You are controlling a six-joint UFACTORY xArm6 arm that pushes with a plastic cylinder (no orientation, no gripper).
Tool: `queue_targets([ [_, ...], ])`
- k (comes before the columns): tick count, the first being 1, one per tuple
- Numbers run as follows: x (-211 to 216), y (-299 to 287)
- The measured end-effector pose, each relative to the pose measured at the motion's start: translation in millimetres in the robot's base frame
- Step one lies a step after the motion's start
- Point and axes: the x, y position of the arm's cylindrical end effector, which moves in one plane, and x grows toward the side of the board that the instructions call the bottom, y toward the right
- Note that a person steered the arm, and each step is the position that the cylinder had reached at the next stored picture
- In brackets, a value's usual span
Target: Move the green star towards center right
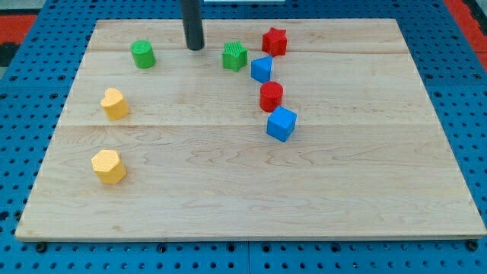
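Observation:
The green star (235, 55) lies near the view's top, a little left of the board's middle. My tip (195, 47) rests on the board to its left, a short gap away, not touching it. A green cylinder (142, 54) sits further left of the tip. A red star (274, 41) lies up and to the right of the green star. A blue block (262, 69) sits just to its lower left, close to it.
A red cylinder (271, 97) and a blue cube (281, 123) stand below the blue block. Two yellow blocks (115, 103) (109, 167) lie at the view's left. The wooden board (380, 190) sits on a blue pegboard.

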Motion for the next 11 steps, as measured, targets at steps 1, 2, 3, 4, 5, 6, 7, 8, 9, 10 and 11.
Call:
queue_targets([
  [1, 18, 74],
  [2, 18, 183],
  [3, 18, 248],
  [4, 18, 269],
  [5, 17, 273],
  [6, 13, 280],
  [7, 8, 280],
  [8, -3, 220],
  [9, 23, 176],
  [10, 58, 230],
  [11, 79, 263],
])
